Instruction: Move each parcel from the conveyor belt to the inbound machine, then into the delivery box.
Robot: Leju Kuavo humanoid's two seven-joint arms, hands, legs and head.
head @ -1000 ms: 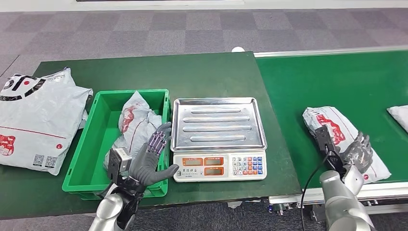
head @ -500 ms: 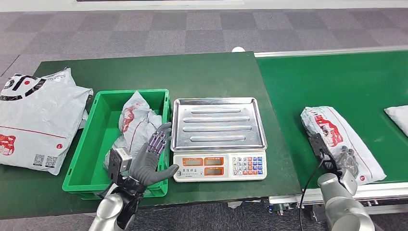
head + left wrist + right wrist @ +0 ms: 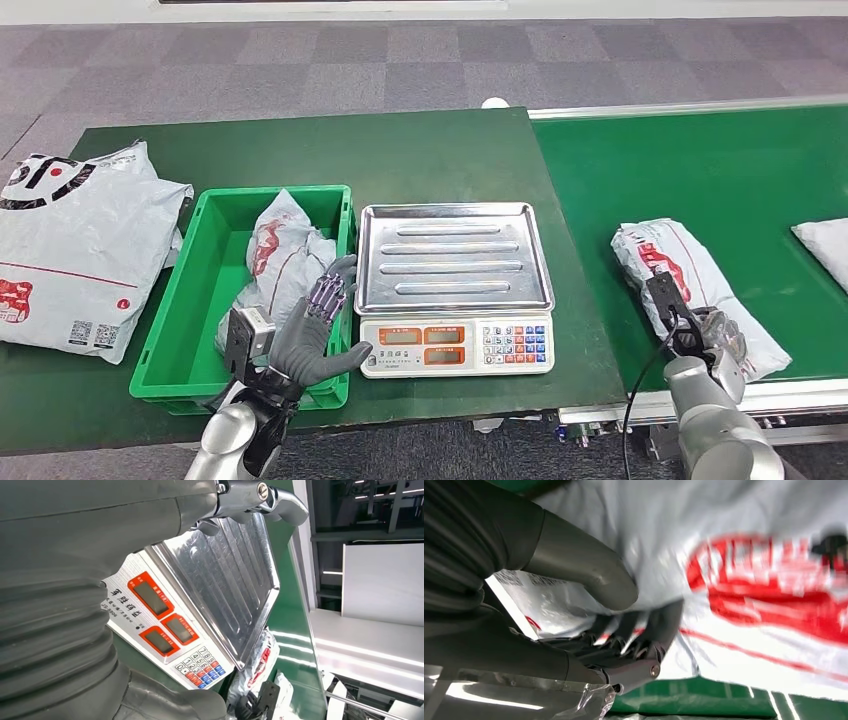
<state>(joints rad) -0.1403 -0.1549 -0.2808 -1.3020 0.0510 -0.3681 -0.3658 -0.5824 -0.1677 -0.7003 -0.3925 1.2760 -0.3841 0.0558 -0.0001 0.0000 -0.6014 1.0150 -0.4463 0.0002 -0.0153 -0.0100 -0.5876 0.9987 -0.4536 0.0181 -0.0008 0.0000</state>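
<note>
Right hand (image 3: pixel 718 332) seemingly gripping parcel (image 3: pixel 690 285) on conveyor belt (image 3: pixel 700 170), left hand (image 3: pixel 312 338) spread, empty

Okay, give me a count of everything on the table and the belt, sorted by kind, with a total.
Parcels: 4, namely large parcel, crate parcel, belt parcel, edge parcel
Green crates: 1
Scales: 1
Total: 6

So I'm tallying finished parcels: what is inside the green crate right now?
One grey parcel with red print lies in the green crate, toward its scale-side wall. The left hand hovers in front and covers the parcel's near end, so anything beneath there cannot be seen.
</note>
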